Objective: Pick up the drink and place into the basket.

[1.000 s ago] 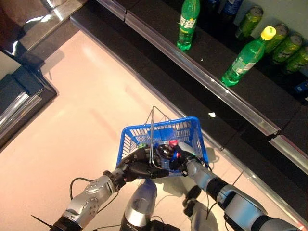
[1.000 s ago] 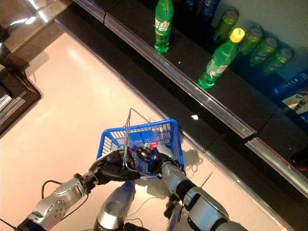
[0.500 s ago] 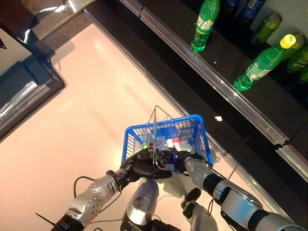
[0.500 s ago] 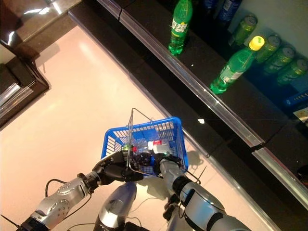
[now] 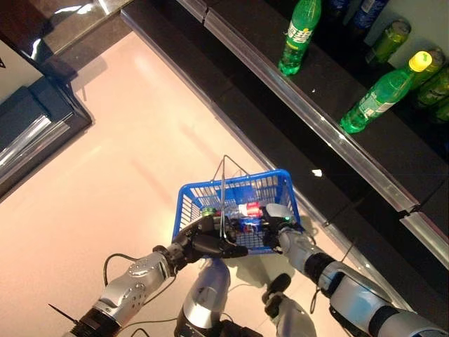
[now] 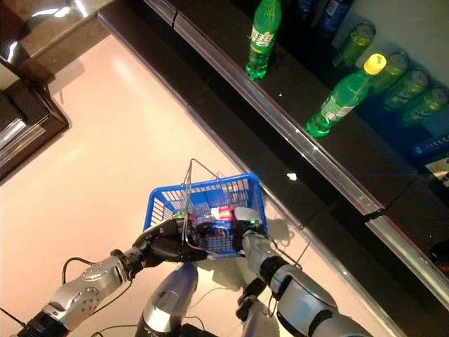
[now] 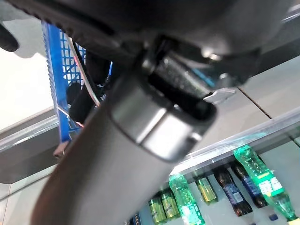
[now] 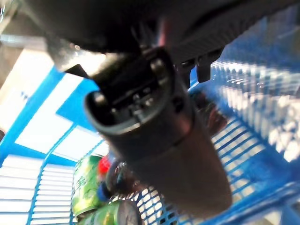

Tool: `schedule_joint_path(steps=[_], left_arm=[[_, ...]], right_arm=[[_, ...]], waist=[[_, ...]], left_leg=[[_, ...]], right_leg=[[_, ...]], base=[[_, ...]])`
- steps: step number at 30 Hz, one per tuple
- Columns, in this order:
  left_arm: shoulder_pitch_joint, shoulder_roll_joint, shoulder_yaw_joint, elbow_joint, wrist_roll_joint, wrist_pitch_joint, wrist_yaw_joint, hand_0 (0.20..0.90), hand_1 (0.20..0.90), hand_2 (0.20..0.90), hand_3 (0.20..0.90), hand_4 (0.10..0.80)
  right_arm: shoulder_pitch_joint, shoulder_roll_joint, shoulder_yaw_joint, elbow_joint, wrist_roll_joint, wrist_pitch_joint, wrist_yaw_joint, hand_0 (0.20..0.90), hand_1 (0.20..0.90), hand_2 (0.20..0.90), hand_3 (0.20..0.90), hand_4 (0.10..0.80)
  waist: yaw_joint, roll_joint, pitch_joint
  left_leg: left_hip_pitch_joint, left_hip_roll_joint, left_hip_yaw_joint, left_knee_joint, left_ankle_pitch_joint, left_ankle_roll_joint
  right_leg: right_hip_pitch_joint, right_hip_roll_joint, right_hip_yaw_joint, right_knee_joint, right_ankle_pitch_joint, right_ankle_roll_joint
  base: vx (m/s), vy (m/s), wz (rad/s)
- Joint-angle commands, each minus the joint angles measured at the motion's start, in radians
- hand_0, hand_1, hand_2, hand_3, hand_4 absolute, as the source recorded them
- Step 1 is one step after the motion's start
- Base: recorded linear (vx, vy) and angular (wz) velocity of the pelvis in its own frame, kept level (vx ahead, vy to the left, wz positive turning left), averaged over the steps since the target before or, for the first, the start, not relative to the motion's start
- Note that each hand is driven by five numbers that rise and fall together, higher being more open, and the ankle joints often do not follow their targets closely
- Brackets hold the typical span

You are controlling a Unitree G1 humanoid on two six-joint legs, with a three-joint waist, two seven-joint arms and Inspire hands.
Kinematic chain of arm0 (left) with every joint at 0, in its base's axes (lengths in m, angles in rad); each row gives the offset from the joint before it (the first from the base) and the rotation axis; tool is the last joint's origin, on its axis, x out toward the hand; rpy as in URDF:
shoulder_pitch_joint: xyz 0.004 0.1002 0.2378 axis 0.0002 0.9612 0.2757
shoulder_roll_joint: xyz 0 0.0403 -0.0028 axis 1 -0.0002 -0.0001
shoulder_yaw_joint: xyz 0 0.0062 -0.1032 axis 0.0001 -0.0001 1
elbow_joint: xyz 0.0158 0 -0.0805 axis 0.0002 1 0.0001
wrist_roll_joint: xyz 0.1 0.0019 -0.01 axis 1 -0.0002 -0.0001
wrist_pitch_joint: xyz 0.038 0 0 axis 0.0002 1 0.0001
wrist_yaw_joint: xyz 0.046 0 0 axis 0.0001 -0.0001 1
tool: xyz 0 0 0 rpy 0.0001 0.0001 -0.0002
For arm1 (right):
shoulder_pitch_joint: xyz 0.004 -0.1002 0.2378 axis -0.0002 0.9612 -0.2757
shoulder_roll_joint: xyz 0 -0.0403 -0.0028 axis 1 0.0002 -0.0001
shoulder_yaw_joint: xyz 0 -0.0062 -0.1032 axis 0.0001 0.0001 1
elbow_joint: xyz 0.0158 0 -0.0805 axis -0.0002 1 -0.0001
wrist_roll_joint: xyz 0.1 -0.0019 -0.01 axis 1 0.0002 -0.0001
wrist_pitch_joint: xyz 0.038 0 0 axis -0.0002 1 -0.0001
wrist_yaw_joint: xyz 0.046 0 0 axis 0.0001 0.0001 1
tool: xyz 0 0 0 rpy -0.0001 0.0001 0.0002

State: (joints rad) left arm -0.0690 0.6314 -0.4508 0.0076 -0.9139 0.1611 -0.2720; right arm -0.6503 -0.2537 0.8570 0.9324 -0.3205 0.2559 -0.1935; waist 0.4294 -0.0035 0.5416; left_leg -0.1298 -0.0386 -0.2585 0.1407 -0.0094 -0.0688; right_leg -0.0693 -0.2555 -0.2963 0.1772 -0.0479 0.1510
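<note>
A blue mesh basket point(image 5: 210, 193) hangs above a pale floor point(image 5: 126, 140), carried by the left hand point(image 5: 203, 242) — its dark fingers curled round the thin wire handle point(image 5: 223, 189) that rises over the basket's near rim. Inside lie several drinks: a bottle with a red-and-white label point(image 5: 250, 209) near the middle, and beside it two green cans, seen close in the right wrist view. Lettering on these labels is too small and blurred to make out.

The right hand point(image 5: 279, 221) sits at the basket's right near corner, its white-covered thumb just over the rim; whether its fingers are curled or straight cannot be told, since they are hidden against the mesh.

Along the far side runs a dark shelf point(image 5: 393, 137) with a silver front rail point(image 5: 302, 112). On it stand two green soft-drink bottles — one with a green cap point(image 5: 299, 35), one with a yellow cap point(image 5: 382, 91) leaning toward the back — each with a green-and-white label whose writing is not legible. Behind them a row of green cans point(image 5: 389, 38) lines the shelf's rear.
</note>
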Motion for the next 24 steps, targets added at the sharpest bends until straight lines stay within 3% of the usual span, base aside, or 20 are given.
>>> schedule_joint_path(steps=[1, 6, 13, 17, 18, 21, 24], left_arm=[[-0.053, -0.089, 0.091, -0.520, -0.172, -0.202, -0.185, 0.300, 0.300, 0.300, 0.200, 0.100], [0.010, -0.080, 0.132, -0.476, -0.166, -0.275, -0.195, 0.300, 0.300, 0.300, 0.200, 0.100], [0.068, -0.090, 0.143, -0.401, -0.135, -0.324, -0.167, 0.300, 0.300, 0.300, 0.200, 0.100], [0.112, -0.100, 0.154, -0.347, -0.040, -0.369, -0.100, 0.300, 0.300, 0.300, 0.200, 0.100], [0.134, -0.099, 0.163, -0.324, -0.018, -0.383, -0.074, 0.300, 0.300, 0.300, 0.200, 0.100], [0.173, -0.113, 0.173, -0.272, 0.052, -0.417, -0.049, 0.300, 0.300, 0.300, 0.200, 0.100], [0.203, -0.124, 0.173, -0.217, 0.098, -0.430, -0.003, 0.300, 0.300, 0.300, 0.200, 0.100]], right_arm=[[-0.040, -0.091, -0.005, -0.181, 0.068, 0.055, -0.111, 0.900, 0.900, 0.900, 0.900, 0.800], [0.084, -0.204, -0.077, -0.529, 0.054, 0.076, -0.123, 0.900, 0.900, 0.900, 0.900, 0.800], [0.245, -0.330, -0.205, -0.832, 0.157, -0.036, -0.050, 0.900, 0.900, 0.900, 0.900, 0.800], [0.353, -0.354, -0.268, -1.008, 0.356, -0.121, 0.031, 0.900, 0.900, 0.900, 0.900, 0.800], [0.405, -0.356, -0.300, -1.063, 0.503, -0.203, 0.081, 0.900, 0.900, 0.900, 0.900, 0.800], [0.513, -0.319, -0.350, -1.104, 0.695, -0.308, 0.167, 0.900, 0.900, 0.900, 0.900, 0.800], [0.586, -0.277, -0.384, -1.103, 0.809, -0.344, 0.223, 0.900, 0.900, 0.900, 0.900, 0.800]], waist=[[-0.053, -0.007, -0.041], [-0.107, -0.031, -0.051], [-0.159, -0.050, -0.094], [-0.181, -0.064, -0.131], [-0.189, -0.070, -0.154], [-0.204, -0.081, -0.198], [-0.227, -0.088, -0.250]], left_leg=[[-0.065, -0.017, 0.052, 0.077, 0.029, 0.068], [-0.050, 0.000, 0.084, 0.075, 0.017, 0.068], [-0.009, 0.025, 0.116, 0.062, 0.007, 0.065], [0.024, 0.035, 0.128, 0.043, 0.003, 0.065], [0.039, 0.040, 0.132, 0.033, 0.002, 0.065], [0.073, 0.054, 0.146, 0.008, 0.000, 0.062], [0.111, 0.068, 0.169, -0.025, 0.000, 0.059]], right_leg=[[0.036, 0.021, 0.025, -0.035, 0.110, -0.046], [0.036, 0.034, 0.053, -0.041, 0.106, -0.046], [0.057, 0.045, 0.083, -0.050, 0.098, -0.044], [0.076, 0.051, 0.100, -0.062, 0.097, -0.038], [0.086, 0.054, 0.107, -0.069, 0.096, -0.035], [0.103, 0.056, 0.117, -0.084, 0.095, -0.029], [0.121, 0.059, 0.133, -0.104, 0.097, -0.023]], base=[[0.017, 0.021, 0.08], [-0.022, 0.037, 0.04], [0.014, 0.028, -0.14], [0.048, 0.009, -0.14], [0.074, 0.014, -0.23], [0.071, 0.006, -0.12], [0.072, 0.011, -0.15]])
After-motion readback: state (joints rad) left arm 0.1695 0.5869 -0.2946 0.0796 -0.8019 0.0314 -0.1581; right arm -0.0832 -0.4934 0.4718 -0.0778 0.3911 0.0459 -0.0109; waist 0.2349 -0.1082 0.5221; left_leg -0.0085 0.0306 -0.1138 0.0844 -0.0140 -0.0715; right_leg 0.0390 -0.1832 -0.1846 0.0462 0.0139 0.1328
